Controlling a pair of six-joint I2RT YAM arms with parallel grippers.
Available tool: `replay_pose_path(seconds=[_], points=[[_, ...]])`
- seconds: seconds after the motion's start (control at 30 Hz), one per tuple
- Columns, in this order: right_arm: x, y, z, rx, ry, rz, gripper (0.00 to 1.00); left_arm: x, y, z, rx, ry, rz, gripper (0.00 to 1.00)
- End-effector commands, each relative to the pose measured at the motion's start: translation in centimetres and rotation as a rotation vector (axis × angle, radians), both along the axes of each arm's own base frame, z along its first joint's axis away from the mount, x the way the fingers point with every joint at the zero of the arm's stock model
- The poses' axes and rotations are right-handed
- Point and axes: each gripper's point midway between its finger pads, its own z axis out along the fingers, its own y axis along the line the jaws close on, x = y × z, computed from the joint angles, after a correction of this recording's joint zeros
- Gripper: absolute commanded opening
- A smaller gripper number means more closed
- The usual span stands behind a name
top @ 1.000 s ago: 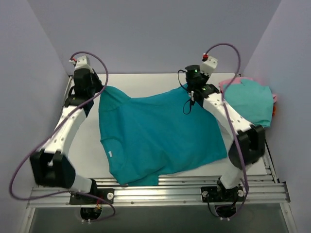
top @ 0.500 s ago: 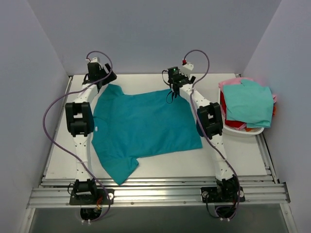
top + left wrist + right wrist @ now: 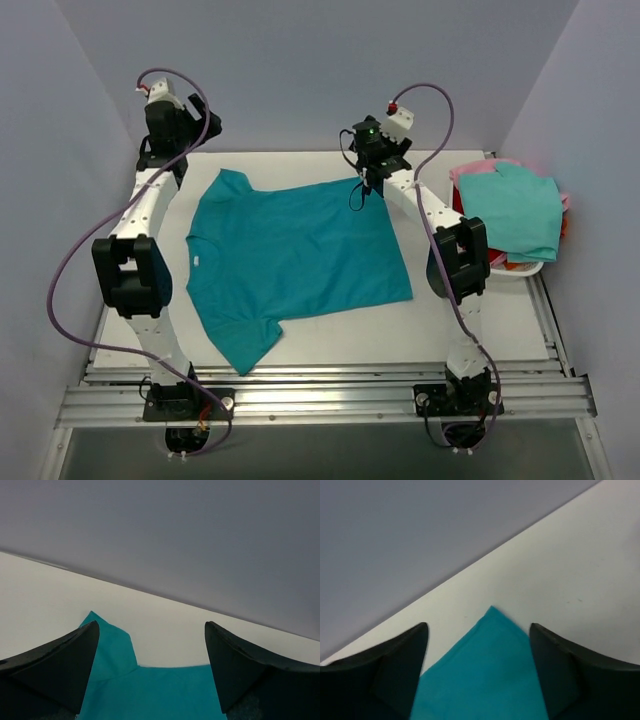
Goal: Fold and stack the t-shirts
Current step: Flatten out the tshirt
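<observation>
Left gripper (image 3: 151, 627): My fingers are spread wide and hold nothing. They hang over the far side of the table (image 3: 480, 320), just above the tip of one sleeve.
Right gripper (image 3: 478, 626): These fingers are wide apart too, with nothing in them. A far corner of the shirt lies flat on the table below them.
Teal shirt (image 3: 295, 265): It lies spread out in the middle of the table. The neck points left, the bottom edge points right, and one sleeve is far and one is near.
My step: I think the shirt is laid out and the first fold comes next. No fold shows yet.
Doing it well: I would go straight down on both far corners and pinch only the cloth. Then I would lift both hands the same and bring them toward me together, so the edges line up.
Other things: A white basket (image 3: 535, 268) sits at the right edge. It holds an aqua-green shirt (image 3: 515, 210) on top, with pink (image 3: 470, 170) and red (image 3: 480, 255) cloth under it.
In the way: The basket is close beside my right arm. A black cable (image 3: 355, 195) dangles over the far edge of the shirt and could drag it.
</observation>
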Motion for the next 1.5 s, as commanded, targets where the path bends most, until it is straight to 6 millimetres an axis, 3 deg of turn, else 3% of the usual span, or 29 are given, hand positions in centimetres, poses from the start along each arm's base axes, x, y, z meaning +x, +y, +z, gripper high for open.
replay_pose_path(seconds=[0.0,0.03,0.07,0.1,0.13,0.17,0.2,0.23,0.27,0.3,0.37,0.4,0.57,0.7,0.83,0.9,0.93,1.0,1.13,1.17,1.2,1.23,1.3,1.33,1.37,1.43,1.47], points=[[1.3,5.1,0.3,0.117,-0.052,0.210,0.65,-0.6,0.6,-2.3,-0.011,0.002,0.037,0.95],[1.9,5.5,0.3,0.121,-0.049,0.229,0.28,-0.6,0.6,-3.6,-0.017,0.023,0.038,0.98],[2.5,5.9,-2.4,0.100,0.003,0.237,0.06,-0.6,0.4,-4.6,-0.024,0.037,0.033,1.00],[2.9,6.0,-3.0,0.090,0.018,0.241,0.00,-0.8,0.1,-6.1,-0.035,0.062,0.020,0.89],[3.6,6.4,-2.6,0.091,0.011,0.252,0.00,-0.5,0.0,-7.2,-0.039,0.069,0.012,0.82],[4.1,6.8,-4.9,0.085,0.042,0.268,0.00,-0.4,-0.2,-7.9,-0.044,0.080,0.007,0.75],[4.6,6.6,-5.5,0.083,0.049,0.282,0.00,-0.2,-0.4,-8.3,-0.051,0.082,-0.003,0.51],[5.2,7.0,-5.5,0.099,0.047,0.306,0.00,0.2,-0.5,-10.0,-0.055,0.113,-0.008,0.40],[5.5,7.0,-7.4,0.099,0.075,0.313,0.00,0.4,-0.6,-10.5,-0.056,0.124,-0.012,0.32],[5.7,7.0,-7.9,0.108,0.081,0.323,0.00,0.7,-0.7,-12.0,-0.056,0.153,-0.016,0.14],[6.2,6.5,-9.4,0.126,0.096,0.334,0.00,1.3,-0.7,-12.3,-0.054,0.156,-0.020,0.03],[6.4,6.2,-9.8,0.137,0.099,0.332,0.00,1.6,-0.7,-13.5,-0.056,0.173,-0.019,0.02],[6.7,4.4,-12.1,0.158,0.117,0.312,0.00,2.6,-1.0,-15.3,-0.065,0.180,-0.032,0.02],[6.9,3.3,-13.9,0.180,0.137,0.300,0.00,3.2,-1.1,-18.4,-0.073,0.228,-0.033,0.02],[7.2,2.2,-15.9,0.202,0.155,0.286,0.00,3.8,-1.1,-19.2,-0.085,0.247,-0.021,0.02],[7.2,1.5,-16.9,0.229,0.166,0.278,0.00,4.0,-0.4,-20.0,-0.075,0.292,0.017,0.02],[7.0,1.3,-17.2,0.236,0.168,0.276,0.00,4.3,1.5,-20.0,-0.079,0.297,0.045,0.02],[6.9,0.5,-17.4,0.253,0.170,0.265,0.00,5.0,1.6,-21.0,-0.089,0.343,0.048,0.02],[5.9,-0.7,-18.4,0.291,0.188,0.253,0.00,6.2,1.5,-22.5,-0.120,0.406,0.051,0.02],[5.7,-0.9,-18.6,0.301,0.192,0.251,0.00,5.8,1.3,-24.6,-0.135,0.460,0.058,0.02],[5.8,-1.6,-18.0,0.320,0.175,0.241,0.00,6.0,1.2,-24.7,-0.141,0.464,0.059,0.02],[5.6,-1.8,-18.2,0.334,0.180,0.242,0.00,6.8,1.3,-23.6,-0.152,0.438,0.062,0.02],[4.6,-2.7,-19.4,0.355,0.201,0.222,0.00,6.6,1.0,-25.8,-0.168,0.487,0.066,0.02],[4.6,-3.6,-18.8,0.364,0.190,0.208,0.00,7.5,0.9,-24.3,-0.180,0.454,0.055,0.02],[3.5,-4.1,-20.0,0.374,0.219,0.194,0.00,7.2,0.6,-26.3,-0.194,0.494,0.054,0.02],[3.1,-5.2,-19.4,0.406,0.199,0.163,0.00,7.6,0.0,-26.2,-0.217,0.486,0.028,0.02],[2.0,-6.6,-20.6,0.410,0.224,0.127,0.00,8.0,-0.3,-26.1,-0.227,0.469,0.018,0.02]])
